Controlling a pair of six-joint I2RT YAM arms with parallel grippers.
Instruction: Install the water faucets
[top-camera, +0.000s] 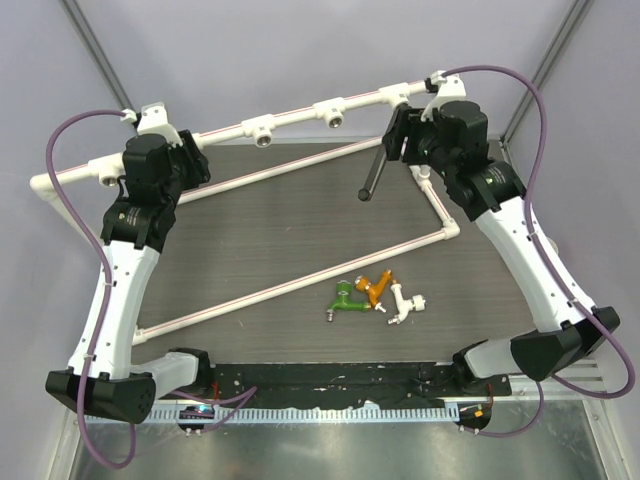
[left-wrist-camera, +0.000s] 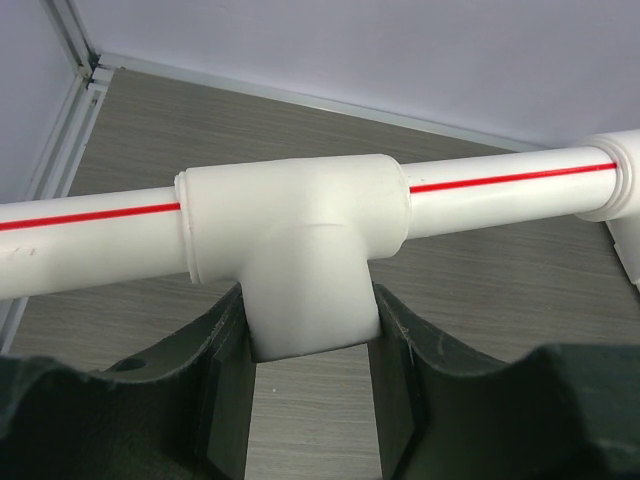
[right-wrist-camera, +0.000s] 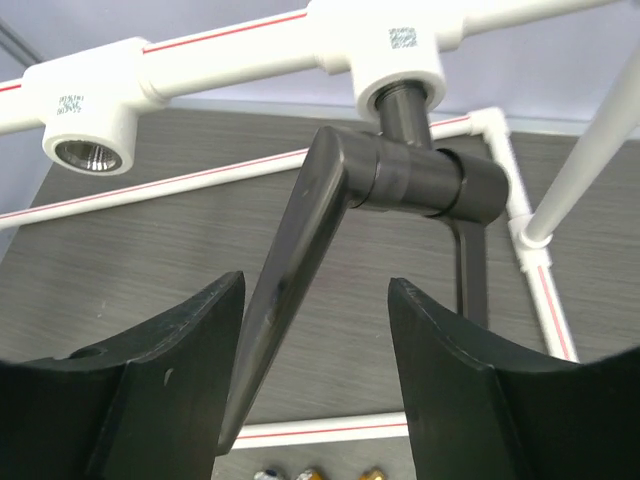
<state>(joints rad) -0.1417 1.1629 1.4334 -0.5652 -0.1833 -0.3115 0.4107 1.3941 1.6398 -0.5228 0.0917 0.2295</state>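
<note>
The black faucet is seated in a tee socket of the white pipe frame. Its long tube slants down between my right gripper's fingers, close to the left one. My right gripper is open around it; it also shows in the top view. My left gripper is shut on the stem of a white tee at the frame's left end. The green, orange and white faucets lie together on the dark mat.
An empty tee socket faces down to the left of the black faucet; two more tees sit along the top rail. Lower frame pipes cross the mat. Purple cables loop beside both arms.
</note>
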